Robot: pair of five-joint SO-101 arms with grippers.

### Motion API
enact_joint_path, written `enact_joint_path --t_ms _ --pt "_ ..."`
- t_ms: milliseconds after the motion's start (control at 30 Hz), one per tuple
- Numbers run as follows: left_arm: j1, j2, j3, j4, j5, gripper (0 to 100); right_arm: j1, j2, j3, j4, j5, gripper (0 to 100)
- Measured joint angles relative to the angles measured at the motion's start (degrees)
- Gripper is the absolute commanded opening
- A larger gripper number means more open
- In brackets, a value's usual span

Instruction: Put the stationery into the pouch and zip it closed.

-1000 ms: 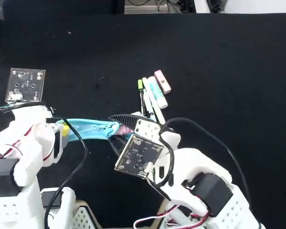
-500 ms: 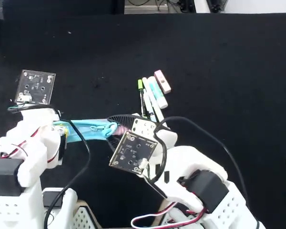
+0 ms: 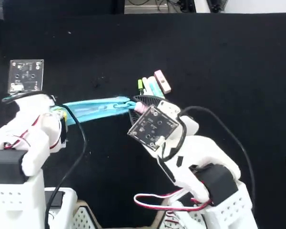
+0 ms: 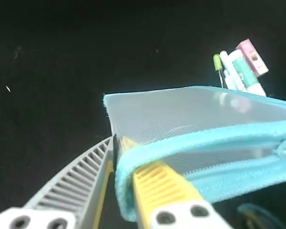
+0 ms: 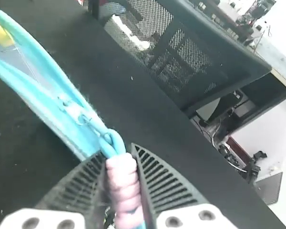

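Turquoise pouch (image 3: 97,109): stretched between the two hands over the left half of the table (image 3: 229,71), with one mesh side turned up.
Left hand (image 4: 119,148): closed on the pouch's end nearest the table's left edge; a yellow-padded finger clamps the zip band against the ribbed grey one.
Right hand (image 5: 119,167): closed tight on the zip pull (image 5: 109,140) at the pouch's other end, which is pinched between two black ribbed fingers.
Zip: the two bands lie apart toward the left hand, so the mouth is open there.
Stationery (image 3: 152,87): bunched on the table near its middle, outside the pouch and just beyond the right hand. It includes a green-capped pen (image 3: 140,85), white markers and a pink block (image 3: 162,81).
In the way: in the high view the right hand covers the near ends of the pens.
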Motion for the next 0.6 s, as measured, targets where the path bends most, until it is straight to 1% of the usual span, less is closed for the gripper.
enact_joint_path --t_ms 167,300,367,467,600 --pt "-0.09 0.09 1.93 -0.26 0.44 3 0.35 -0.09 4.75 -3.52 0.09 1.0" --pt "-0.09 0.09 2.29 -0.26 0.44 3 1.58 -0.09 6.77 -3.69 0.18 1.0" --pt "-0.09 0.09 2.29 -0.26 0.26 3 2.29 -0.09 6.77 -3.25 1.41 1.0" --pt "0.0 0.09 2.29 -0.97 -2.37 3 2.46 -0.09 6.77 -1.05 3.16 1.0" --pt "0.0 0.09 2.29 -0.97 -1.85 3 5.1 -0.09 6.77 0.62 4.22 1.0"
